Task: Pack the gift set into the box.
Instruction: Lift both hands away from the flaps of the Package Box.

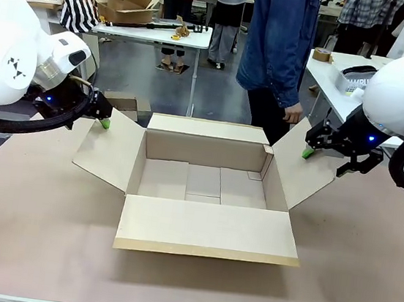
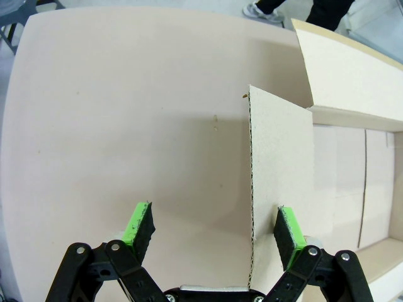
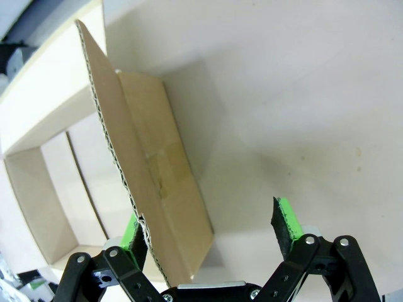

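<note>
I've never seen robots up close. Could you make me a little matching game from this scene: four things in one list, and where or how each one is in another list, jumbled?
Things
1. box
2. left gripper
3. right gripper
4. person in the blue denim shirt

States
A. open, astride the edge of the right side flap
B. standing at the far side of the table
C. flaps spread, nothing inside
D. open, astride the edge of the left side flap

Pairs: 1-C, 2-D, 3-A, 4-B
</note>
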Robot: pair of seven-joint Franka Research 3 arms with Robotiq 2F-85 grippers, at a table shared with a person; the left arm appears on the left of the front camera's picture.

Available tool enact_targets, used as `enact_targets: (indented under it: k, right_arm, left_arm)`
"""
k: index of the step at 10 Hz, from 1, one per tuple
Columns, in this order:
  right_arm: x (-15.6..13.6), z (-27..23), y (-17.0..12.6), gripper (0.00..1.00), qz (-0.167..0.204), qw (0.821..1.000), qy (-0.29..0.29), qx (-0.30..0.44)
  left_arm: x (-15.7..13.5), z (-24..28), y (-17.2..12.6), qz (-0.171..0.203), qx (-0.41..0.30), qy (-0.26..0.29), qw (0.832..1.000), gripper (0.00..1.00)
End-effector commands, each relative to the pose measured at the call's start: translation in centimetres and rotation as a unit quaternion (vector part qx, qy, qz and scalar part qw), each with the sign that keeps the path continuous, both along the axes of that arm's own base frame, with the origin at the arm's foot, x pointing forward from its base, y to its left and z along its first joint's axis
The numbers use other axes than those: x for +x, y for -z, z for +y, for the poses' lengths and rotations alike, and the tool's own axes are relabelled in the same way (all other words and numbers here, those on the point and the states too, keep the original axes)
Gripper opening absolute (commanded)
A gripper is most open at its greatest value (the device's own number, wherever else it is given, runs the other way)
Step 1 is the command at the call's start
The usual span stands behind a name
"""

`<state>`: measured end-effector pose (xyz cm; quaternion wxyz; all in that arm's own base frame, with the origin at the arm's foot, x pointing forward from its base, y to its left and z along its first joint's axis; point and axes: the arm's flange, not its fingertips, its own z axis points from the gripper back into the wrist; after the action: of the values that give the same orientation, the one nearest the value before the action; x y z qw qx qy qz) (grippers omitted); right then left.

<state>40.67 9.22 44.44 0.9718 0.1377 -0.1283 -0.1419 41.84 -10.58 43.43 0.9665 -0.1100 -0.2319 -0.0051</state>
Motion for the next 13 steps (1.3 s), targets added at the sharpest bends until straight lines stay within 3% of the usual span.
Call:
enact_targets:
  k: [1, 13]
  right_arm:
    - [0.08, 0.17, -0.37, 1.0, 0.001, 1.0, 0.011, -0.008]
    - [0.08, 0.17, -0.37, 1.0, 0.001, 1.0, 0.011, -0.008]
  left_arm:
    - [-0.07, 0.04, -0.2, 0.003, 0.004, -0.006, 1.0, 1.0]
    - [-0.07, 0.04, -0.2, 0.003, 0.004, -0.006, 1.0, 1.0]
